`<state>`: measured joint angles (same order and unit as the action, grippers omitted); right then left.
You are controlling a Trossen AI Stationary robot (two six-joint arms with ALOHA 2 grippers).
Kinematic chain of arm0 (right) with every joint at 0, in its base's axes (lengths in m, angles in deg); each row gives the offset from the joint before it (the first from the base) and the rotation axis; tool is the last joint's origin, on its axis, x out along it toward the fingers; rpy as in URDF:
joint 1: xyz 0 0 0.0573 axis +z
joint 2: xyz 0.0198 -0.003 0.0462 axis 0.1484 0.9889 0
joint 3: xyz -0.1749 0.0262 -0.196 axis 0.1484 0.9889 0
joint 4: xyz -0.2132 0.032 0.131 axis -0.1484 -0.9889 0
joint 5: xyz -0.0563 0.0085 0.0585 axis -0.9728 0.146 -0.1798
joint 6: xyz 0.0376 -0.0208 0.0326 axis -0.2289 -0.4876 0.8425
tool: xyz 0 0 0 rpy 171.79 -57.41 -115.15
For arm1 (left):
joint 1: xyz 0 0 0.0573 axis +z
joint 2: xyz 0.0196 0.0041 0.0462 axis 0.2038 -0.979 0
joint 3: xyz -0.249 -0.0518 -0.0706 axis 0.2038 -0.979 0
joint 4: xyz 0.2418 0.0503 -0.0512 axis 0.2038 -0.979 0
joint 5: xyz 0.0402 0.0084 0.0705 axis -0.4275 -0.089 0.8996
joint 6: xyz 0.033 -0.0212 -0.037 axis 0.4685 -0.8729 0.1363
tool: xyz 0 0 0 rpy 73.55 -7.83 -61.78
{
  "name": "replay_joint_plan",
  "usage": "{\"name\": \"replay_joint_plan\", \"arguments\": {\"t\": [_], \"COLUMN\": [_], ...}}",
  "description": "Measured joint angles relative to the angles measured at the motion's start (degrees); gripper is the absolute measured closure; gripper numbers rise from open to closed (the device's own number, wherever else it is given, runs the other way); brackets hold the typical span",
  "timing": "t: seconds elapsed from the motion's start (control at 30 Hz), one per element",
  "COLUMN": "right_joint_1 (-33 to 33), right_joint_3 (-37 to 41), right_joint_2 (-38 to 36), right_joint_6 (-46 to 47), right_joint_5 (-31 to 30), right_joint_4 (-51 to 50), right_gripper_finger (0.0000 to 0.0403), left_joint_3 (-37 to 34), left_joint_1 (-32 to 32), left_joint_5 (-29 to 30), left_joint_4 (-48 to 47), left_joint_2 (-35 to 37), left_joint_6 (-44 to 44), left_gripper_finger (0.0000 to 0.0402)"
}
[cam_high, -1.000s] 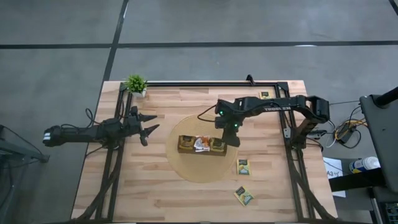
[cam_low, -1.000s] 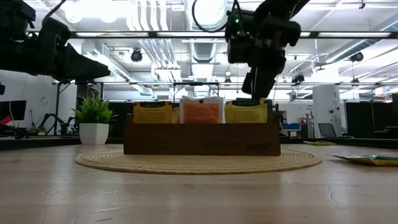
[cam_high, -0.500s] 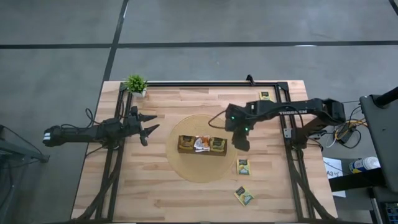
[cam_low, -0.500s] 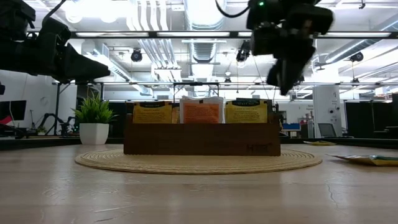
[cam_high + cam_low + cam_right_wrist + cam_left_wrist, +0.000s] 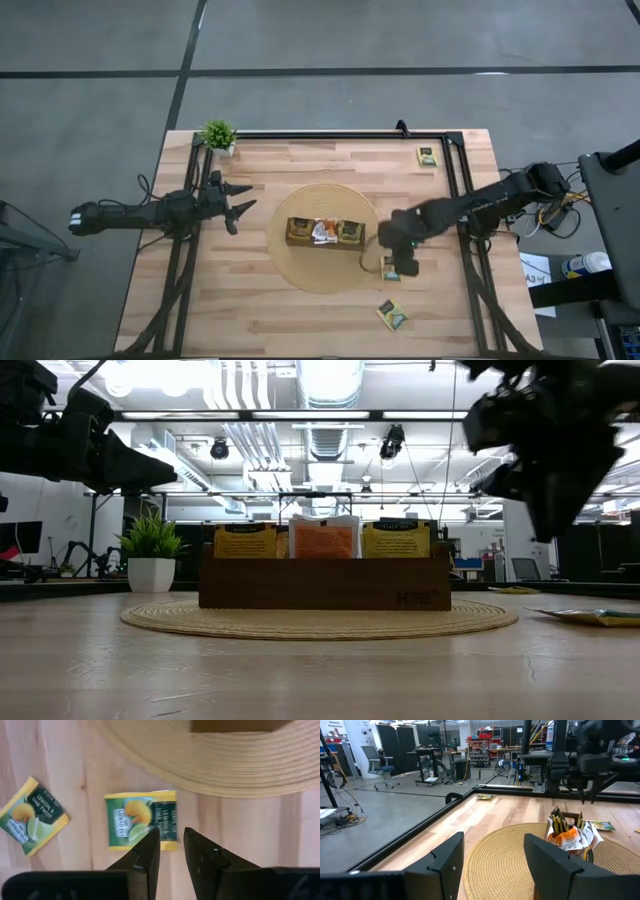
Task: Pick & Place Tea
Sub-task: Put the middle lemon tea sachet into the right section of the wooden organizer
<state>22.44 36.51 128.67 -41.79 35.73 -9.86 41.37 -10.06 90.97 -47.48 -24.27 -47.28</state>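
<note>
Right claw [image 5: 171, 851] hovers just above a flat square dark-green sachet with yellow border and lemon print [image 5: 140, 820], fingers a narrow gap apart, pinching nothing. Sachet lies flat on the pale wooden worktop [image 5: 250, 300], just beside the round woven straw mat [image 5: 220, 765]. A second matching sachet [image 5: 32, 816] lies nearby. Left claw [image 5: 236, 207] waits spread, well apart.

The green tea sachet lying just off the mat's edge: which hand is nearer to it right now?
The right hand. It hovers directly over the green tea sachet beside the round mat, fingers slightly apart. The left hand waits across the table, beyond the wooden tray.
</note>
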Motion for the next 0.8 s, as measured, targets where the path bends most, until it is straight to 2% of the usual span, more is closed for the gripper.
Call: {"name": "replay_joint_plan", "arguments": {"t": [0.2,0.47,0.8], "right_joint_1": [7.26,14.05,14.85], "right_joint_3": [0.68,3.93,4.16], "right_joint_2": [0.33,2.53,10.89], "right_joint_6": [5.09,9.55,12.94], "right_joint_5": [-3.33,-3.32,-3.27], "right_joint_4": [2.04,8.59,10.37], "right_gripper_finger": [0.0317,0.0313,0.0239], "left_joint_3": [0.00,0.00,0.02], "left_joint_1": [0.00,0.02,0.02], "left_joint_5": [0.02,0.00,0.00], "left_joint_4": [-0.02,-0.02,-0.02], "left_joint_2": [0.00,0.00,-0.02], "left_joint_6": [-0.02,0.00,0.00], "left_gripper_finger": [0.0199,0.0199,0.0199]}}
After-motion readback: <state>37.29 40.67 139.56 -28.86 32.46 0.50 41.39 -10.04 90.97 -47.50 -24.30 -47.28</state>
